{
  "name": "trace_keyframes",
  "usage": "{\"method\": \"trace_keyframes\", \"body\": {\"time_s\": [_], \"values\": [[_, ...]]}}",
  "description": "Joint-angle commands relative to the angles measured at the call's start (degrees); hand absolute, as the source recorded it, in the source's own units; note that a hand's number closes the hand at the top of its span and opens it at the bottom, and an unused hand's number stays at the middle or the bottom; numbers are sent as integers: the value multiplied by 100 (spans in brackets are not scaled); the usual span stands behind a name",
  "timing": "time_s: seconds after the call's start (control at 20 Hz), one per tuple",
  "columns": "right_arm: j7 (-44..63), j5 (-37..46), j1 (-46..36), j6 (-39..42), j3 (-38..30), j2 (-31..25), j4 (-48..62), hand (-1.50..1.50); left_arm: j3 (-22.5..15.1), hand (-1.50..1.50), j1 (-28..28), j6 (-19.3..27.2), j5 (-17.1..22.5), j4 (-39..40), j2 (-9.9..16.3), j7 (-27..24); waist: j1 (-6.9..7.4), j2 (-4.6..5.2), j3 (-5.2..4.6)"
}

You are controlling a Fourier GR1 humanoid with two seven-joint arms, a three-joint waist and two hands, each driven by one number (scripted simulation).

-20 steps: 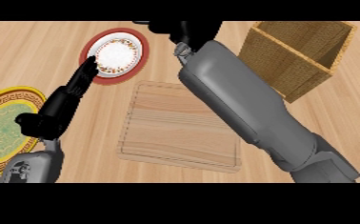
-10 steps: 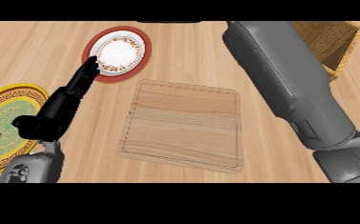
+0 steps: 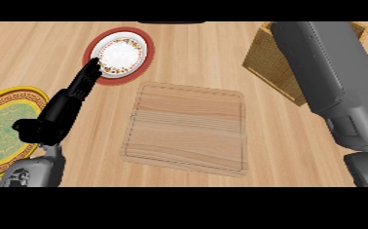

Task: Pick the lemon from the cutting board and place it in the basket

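Observation:
The wooden cutting board lies in the middle of the counter with nothing on it. No lemon shows anywhere in the head view. The woven basket stands at the right; my right forearm crosses over it and hides most of it. That arm runs out past the view's top edge, so the right hand is out of sight. At the left my left hand rests open, its straight fingers pointing up toward a red-rimmed plate.
A red-rimmed white plate sits at the back left, its edge under the left fingertips. A yellow and green plate lies at the far left edge, partly behind the left hand. Bare wooden counter surrounds the board.
My right forearm has swung from above the board's right side over to the basket, and its hand has left the view at the top. The left hand has not moved.

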Motion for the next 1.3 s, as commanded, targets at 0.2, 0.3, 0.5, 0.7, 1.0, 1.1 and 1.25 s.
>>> {"method": "trace_keyframes", "body": {"time_s": [0.2,0.3,0.5,0.7,1.0,1.1,1.25], "values": [[-546,-594,855,71,-506,-322,-152,150,98,0,-220,29,57,18,2,217,-7,7,1],[-628,-652,1056,-97,-605,-349,-204,150,231,0,73,-240,162,21,224,-94,12,7,0],[-1495,-876,1370,-553,-843,-685,40,150,-34,0,-239,2,-46,152,-70,174,25,24,3],[-1770,-670,1822,-980,-797,-540,164,150,-85,0,45,91,-222,381,-175,-384,18,24,0],[-1961,-823,1618,-1809,-1361,-677,241,-150,-42,0,-255,41,-79,-26,-91,318,44,24,5],[-2179,-905,1351,-1534,-1428,-739,568,-150,35,0,-79,-22,-55,157,-68,-104,61,27,1],[-2714,-1154,1136,-1383,-1548,-943,965,-150,-73,0,-368,137,-267,429,-172,-197,72,39,2]]}}
